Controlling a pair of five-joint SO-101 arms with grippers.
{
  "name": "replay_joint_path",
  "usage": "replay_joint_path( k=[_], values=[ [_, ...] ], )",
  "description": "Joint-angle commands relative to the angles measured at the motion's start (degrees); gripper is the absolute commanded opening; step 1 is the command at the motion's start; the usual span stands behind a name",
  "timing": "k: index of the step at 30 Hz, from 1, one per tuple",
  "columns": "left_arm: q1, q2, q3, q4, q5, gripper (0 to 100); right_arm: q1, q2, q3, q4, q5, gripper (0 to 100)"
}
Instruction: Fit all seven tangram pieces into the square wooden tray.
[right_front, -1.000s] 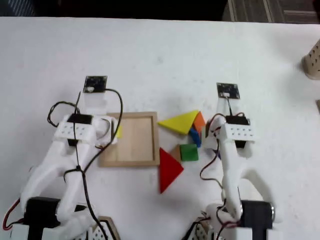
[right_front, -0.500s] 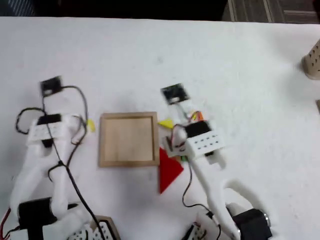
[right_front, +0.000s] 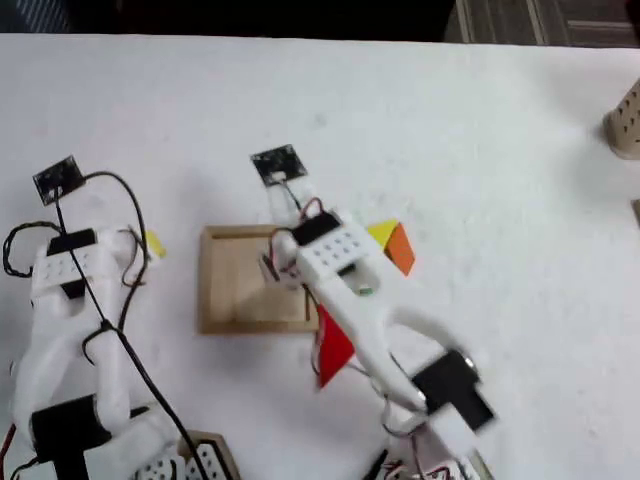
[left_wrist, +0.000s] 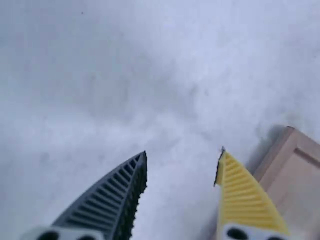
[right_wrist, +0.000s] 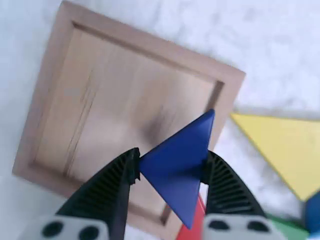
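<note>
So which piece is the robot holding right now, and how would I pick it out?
Find the square wooden tray on the white table; the right gripper is above it. Pinched between its two black fingers is a blue triangle. Unlike the yellow triangle and red triangle beside the tray, it is not lying on the table.

A white table (right_front: 480, 120) with a slightly mottled surface spans the high view. Beyond its far edge lies a dark strip (right_front: 250, 15), with grey-brown striped floor (right_front: 540, 20) at one corner. A beige perforated object (right_front: 626, 125) stands at the table's edge.
</note>
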Motion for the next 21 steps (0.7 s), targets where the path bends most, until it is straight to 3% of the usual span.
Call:
replay_joint_path(
  k=[1,6,11,16,21],
  values=[
    [-0.22,-2.59,-3.25,0.09,0.62,25,-1.45,4.88,-9.58,-0.66,-1.76,8.1],
    [-0.13,-2.51,-2.81,-1.67,0.62,25,-4.18,9.63,-14.86,-0.66,-1.85,8.1],
    [0.04,-2.51,-2.81,-1.76,0.62,25,-4.97,12.97,-16.97,-0.57,-9.05,10.5],
    [1.27,-2.51,-2.81,-1.76,0.62,25,-4.79,12.18,-17.32,2.77,-8.88,21.6],
    [1.27,-2.51,-2.81,-1.67,0.62,25,-3.91,5.49,-16.97,9.63,-5.1,21.9]
  ],
)
